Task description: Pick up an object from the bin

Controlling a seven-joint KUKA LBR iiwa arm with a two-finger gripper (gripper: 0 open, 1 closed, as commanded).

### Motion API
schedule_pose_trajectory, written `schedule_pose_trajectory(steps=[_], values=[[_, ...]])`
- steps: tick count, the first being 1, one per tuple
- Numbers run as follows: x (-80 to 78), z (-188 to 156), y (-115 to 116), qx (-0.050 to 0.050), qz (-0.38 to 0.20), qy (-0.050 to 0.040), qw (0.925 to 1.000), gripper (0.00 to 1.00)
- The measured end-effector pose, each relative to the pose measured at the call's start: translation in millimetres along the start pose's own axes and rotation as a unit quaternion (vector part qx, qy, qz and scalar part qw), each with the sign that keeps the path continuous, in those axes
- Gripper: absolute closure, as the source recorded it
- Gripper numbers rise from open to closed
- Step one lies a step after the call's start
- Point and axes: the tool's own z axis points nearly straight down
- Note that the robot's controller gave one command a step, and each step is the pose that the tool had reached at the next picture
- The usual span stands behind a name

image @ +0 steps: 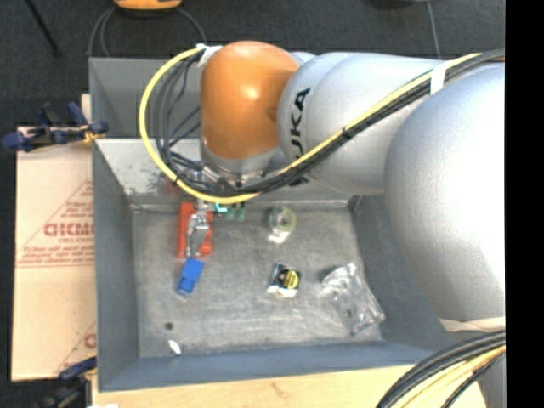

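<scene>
- Orange-red oblong piece [183, 229]: lies lengthwise on the bin floor at about 10 o'clock from the floor's centre, close to the back wall.
- End effector [201, 235]: silvery, down at floor level, over the orange-red oblong piece. Whether it is open, closed or gripping anything cannot be told from this angle.
- Orange cover [242, 100]: rounded part of the arm's wrist, at about 1 o'clock from the end effector.
- Blue block [189, 276]: small, tilted, just at 6 o'clock from the end effector and apart from it.
- Round clear piece [280, 222]: at 3 o'clock from the end effector, near the back wall.
- Black-and-yellow piece [284, 280]: near the floor's centre, at 6 o'clock from the round clear piece.
- Crumpled clear plastic bag [349, 297]: at 4 o'clock on the floor, near the right wall.
- White scrap [173, 347]: at 7 o'clock, by the front wall.
- Bin [115, 253]: grey metal with sloping walls; the blue block lies close by the orange-red piece; the other items lie well apart.
</scene>
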Motion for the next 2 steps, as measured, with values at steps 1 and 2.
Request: schedule_pose_trajectory(steps=[1, 2], values=[[-32.4, 80.5, -31.8, -0.003, -0.071, -0.0119, 0.9974, 0.00], [-26.7, 83.7, -31.9, 0.001, -0.237, -0.0156, 0.9715, 0.00]])
